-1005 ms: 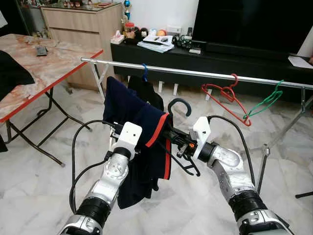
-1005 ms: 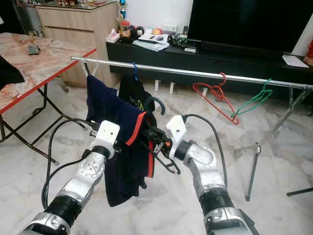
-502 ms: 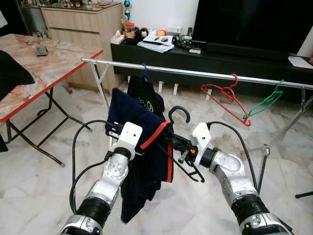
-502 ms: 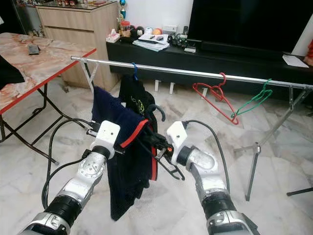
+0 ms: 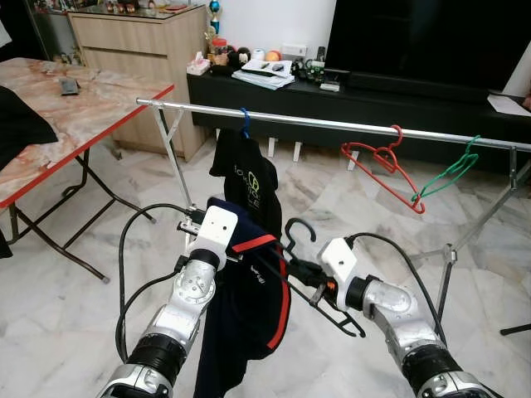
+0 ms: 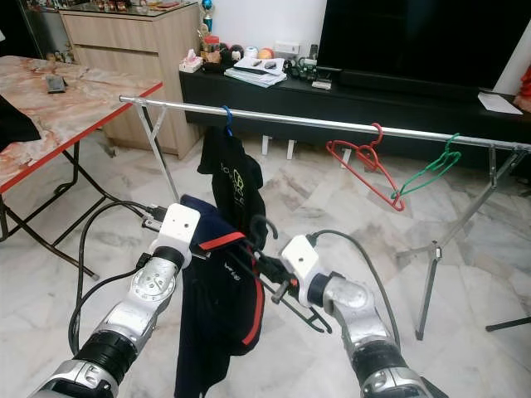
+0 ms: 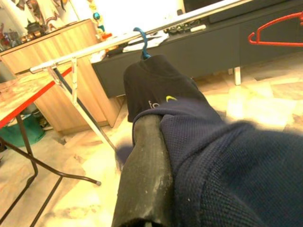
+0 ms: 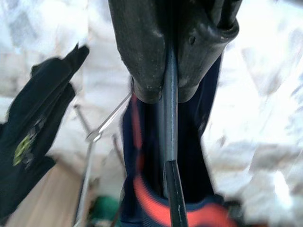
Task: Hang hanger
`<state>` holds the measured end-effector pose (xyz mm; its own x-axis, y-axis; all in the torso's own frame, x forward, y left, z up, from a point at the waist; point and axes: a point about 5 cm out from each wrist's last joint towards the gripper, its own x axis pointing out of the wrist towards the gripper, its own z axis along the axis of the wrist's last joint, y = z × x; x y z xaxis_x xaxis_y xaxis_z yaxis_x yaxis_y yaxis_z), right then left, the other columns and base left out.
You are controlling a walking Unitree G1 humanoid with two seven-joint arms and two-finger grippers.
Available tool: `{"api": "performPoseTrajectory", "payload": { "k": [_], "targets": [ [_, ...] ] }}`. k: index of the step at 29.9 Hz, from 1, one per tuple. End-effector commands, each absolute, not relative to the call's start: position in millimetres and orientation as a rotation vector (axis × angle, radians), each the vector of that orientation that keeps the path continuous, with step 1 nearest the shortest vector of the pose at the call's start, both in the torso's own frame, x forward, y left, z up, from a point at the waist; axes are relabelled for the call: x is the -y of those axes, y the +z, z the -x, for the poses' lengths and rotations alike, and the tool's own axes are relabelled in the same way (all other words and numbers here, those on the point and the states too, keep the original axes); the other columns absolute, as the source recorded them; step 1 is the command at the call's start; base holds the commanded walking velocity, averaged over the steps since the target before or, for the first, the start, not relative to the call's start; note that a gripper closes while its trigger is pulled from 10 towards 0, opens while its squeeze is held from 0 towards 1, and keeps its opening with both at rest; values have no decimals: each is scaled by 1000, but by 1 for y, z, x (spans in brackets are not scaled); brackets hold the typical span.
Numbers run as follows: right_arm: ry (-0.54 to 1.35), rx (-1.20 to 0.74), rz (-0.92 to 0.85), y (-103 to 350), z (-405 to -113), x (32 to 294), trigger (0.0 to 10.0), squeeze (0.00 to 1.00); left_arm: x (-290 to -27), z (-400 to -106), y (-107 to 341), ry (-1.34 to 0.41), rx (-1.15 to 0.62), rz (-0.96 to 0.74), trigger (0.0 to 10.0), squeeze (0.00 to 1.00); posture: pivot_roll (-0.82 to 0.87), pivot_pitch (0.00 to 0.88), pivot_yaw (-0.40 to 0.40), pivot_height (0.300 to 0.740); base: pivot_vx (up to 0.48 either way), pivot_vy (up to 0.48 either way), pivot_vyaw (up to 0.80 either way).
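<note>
A black hanger (image 5: 300, 229) carries a navy garment (image 5: 245, 307) with red trim and hangs low between my arms, well below the silver rail (image 5: 332, 124). My right gripper (image 5: 292, 269) is shut on the hanger's wire just under its hook; in the right wrist view the fingertips (image 8: 142, 85) pinch the wire (image 8: 173, 189). Navy cloth is draped over my left gripper (image 5: 239, 251), which holds the garment at its shoulder. One finger (image 7: 144, 175) shows beside the cloth (image 7: 227, 175). A black shirt (image 5: 249, 178) on a blue hanger hangs from the rail just behind.
A red hanger (image 5: 386, 162) and a green hanger (image 5: 452, 172) hang further right on the rail. A marble table with a red edge (image 5: 75, 108) stands at left. A dark TV console (image 5: 373, 91) runs behind the rack. The rack's leg (image 5: 465, 240) stands at right.
My right gripper has come down with the hanger and navy garment. The garment now hangs lower, uncovering the black shirt behind it.
</note>
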<state>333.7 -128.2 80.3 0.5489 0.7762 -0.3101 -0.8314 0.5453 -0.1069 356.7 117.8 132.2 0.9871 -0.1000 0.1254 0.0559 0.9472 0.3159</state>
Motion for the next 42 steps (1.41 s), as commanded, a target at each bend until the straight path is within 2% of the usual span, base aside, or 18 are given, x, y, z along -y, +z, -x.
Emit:
{"api": "performPoseTrajectory", "payload": {
  "k": [1, 13, 17, 23, 28, 32, 33, 36, 37, 38, 39, 40, 41, 42],
  "targets": [
    [997, -297, 314, 69, -327, 132, 0, 0, -121, -358, 136, -53, 156, -300, 0, 0, 91, 0, -39, 740, 0, 0, 0],
    [1190, -482, 526, 52, -310, 146, 0, 0, -141, -360, 123, -10, 64, -327, 0, 0, 74, 0, -30, 740, 0, 0, 0],
    [1230, -471, 542, 54, -303, 154, 0, 0, -158, -358, 107, 18, -21, -363, 0, 0, 68, 0, -27, 740, 0, 0, 0],
    [1294, -495, 586, 43, -280, 169, 0, 0, -194, -346, 79, 149, -176, -345, 0, 0, 64, 0, -22, 740, 0, 0, 0],
    [1336, -516, 583, 37, -267, 170, 0, 0, -207, -338, 66, 197, -238, -334, 0, 0, 59, 0, -19, 740, 0, 0, 0],
    [1151, -519, 602, 37, -274, 184, 0, 0, -221, -325, 52, 245, -278, -303, 0, 0, 53, 0, -12, 740, 0, 0, 0],
    [1048, -518, 584, 38, -281, 189, 0, 0, -223, -323, 51, 250, -271, -273, 1569, 0, 51, 1, -9, 740, 0, 0, 0],
    [976, -519, 571, 38, -286, 192, 0, 0, -224, -322, 51, 254, -266, -251, 1569, 0, 50, 1, -9, 740, 0, 0, 0],
    [683, -507, 470, 36, -301, 198, 0, 0, -225, -319, 52, 240, -227, -175, 10000, 0, 47, 2, -5, 740, 0, 0, 0],
    [683, -507, 470, 36, -301, 198, 0, 0, -225, -319, 52, 240, -227, -175, 10000, 0, 47, 2, -5, 740, 0, 0, 0],
    [518, -512, 360, 30, -305, 197, 0, 0, -223, -317, 54, 219, -193, -120, 10000, 0, 47, 2, -5, 740, 0, 0, 0],
    [488, -512, 325, 27, -305, 194, 0, 0, -223, -317, 55, 213, -183, -108, 10000, 0, 51, 3, -1, 740, 0, 0, 0],
    [446, -520, 221, 22, -303, 189, 3451, 0, -220, -317, 57, 195, -157, -73, 10000, 0, 51, 3, 1, 740, 0, 0, 0],
    [446, -520, 221, 22, -303, 189, 3451, 0, -220, -317, 57, 195, -157, -73, 10000, 0, 51, 3, 1, 740, 0, 0, 0]
  ]
}}
